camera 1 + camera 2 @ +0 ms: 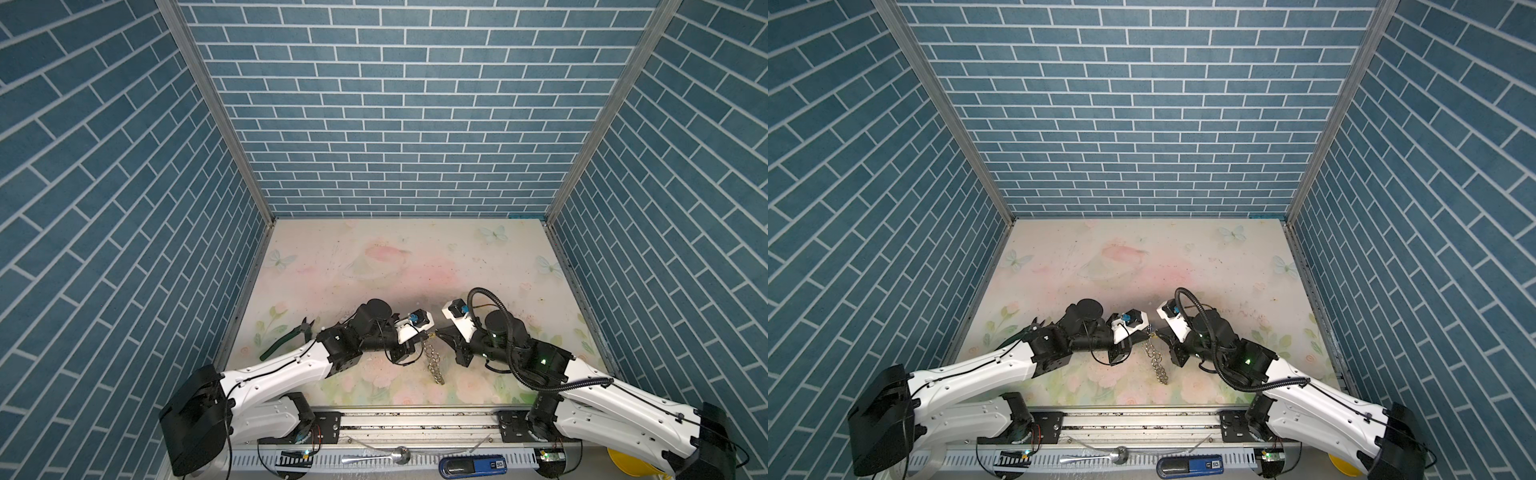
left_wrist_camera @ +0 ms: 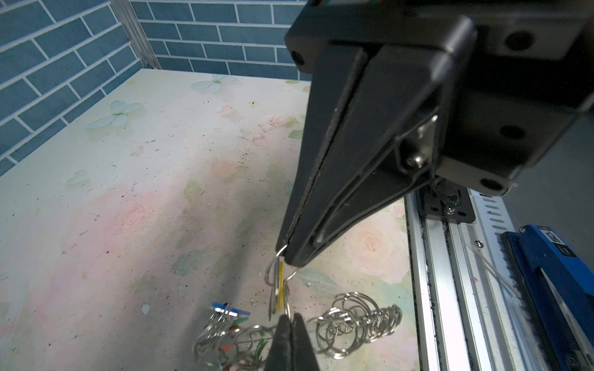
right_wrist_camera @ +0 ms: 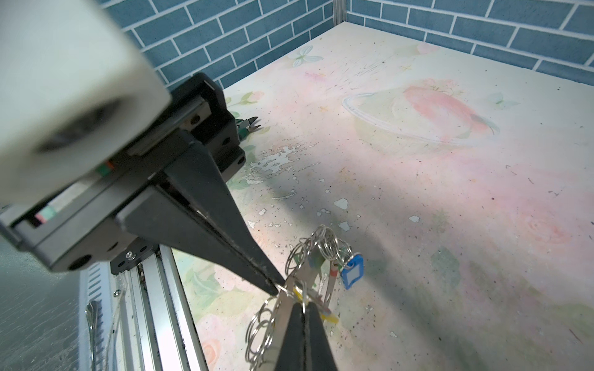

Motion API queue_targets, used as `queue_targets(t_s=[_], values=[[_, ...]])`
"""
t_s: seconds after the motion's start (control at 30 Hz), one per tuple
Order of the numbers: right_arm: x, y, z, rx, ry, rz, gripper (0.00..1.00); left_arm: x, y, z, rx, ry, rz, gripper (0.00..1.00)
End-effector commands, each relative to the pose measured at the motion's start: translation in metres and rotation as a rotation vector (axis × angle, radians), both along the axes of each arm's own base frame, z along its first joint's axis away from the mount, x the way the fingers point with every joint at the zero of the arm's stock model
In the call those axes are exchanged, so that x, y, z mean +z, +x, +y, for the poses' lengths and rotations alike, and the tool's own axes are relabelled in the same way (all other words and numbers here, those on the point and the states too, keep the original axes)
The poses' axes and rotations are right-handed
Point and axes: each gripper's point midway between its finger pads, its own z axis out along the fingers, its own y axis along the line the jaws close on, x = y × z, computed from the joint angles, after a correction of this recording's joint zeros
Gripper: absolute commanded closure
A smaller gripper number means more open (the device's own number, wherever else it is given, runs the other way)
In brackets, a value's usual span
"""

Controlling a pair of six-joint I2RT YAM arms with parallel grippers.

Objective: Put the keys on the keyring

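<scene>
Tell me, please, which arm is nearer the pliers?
Left. The left arm lies right beside the pliers, its wrist by their tip; the right arm reaches in from the table's opposite side, well apart from them.

Two robot arms are in view, the left arm (image 1: pixel 282 365) and the right arm (image 1: pixel 602 390). There are two grippers, the left gripper (image 2: pixel 291 318) and the right gripper (image 2: pixel 288 253).

There is one keyring (image 1: pixel 434 365), seen as a chain of silver rings that are too tangled to count. Four tag colours show among the keys (image 3: pixel 328 284): one yellow tag (image 2: pixel 281 282), one blue tag (image 3: pixel 352 271), one red tag (image 2: pixel 225 348) and one green tag (image 2: pixel 262 345). The number of keys cannot be told.

Also present are one pair of green-handled cutters (image 1: pixel 286 338), one spoon (image 1: pixel 376 457), one blue-and-black tool (image 1: pixel 473 464) and one clear tape roll (image 1: pixel 921 461).
</scene>
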Motion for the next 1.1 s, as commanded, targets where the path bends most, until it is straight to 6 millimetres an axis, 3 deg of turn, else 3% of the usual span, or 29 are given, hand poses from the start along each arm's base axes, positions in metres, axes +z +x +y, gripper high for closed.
queue_targets(t_s=[0.0,0.23,0.53,0.83,1.07], values=[[0.025,-0.003,0.009,0.028,0.067,0.0,1.0,0.004,-0.001,-0.002,-0.01,-0.008,-0.005,1.0],[0.021,-0.002,-0.011,0.02,0.018,-0.061,1.0,-0.006,-0.007,-0.001,-0.057,0.006,0.016,1.0],[0.023,0.002,-0.011,0.074,0.106,-0.112,1.0,-0.003,-0.013,0.003,-0.161,-0.042,0.017,1.0],[0.016,-0.021,0.0,0.287,0.139,-0.202,1.0,-0.013,-0.011,0.007,-0.267,-0.049,0.002,1.0],[0.009,-0.019,-0.002,0.305,0.108,-0.198,1.0,-0.018,-0.01,0.011,-0.326,-0.056,-0.007,1.0]])
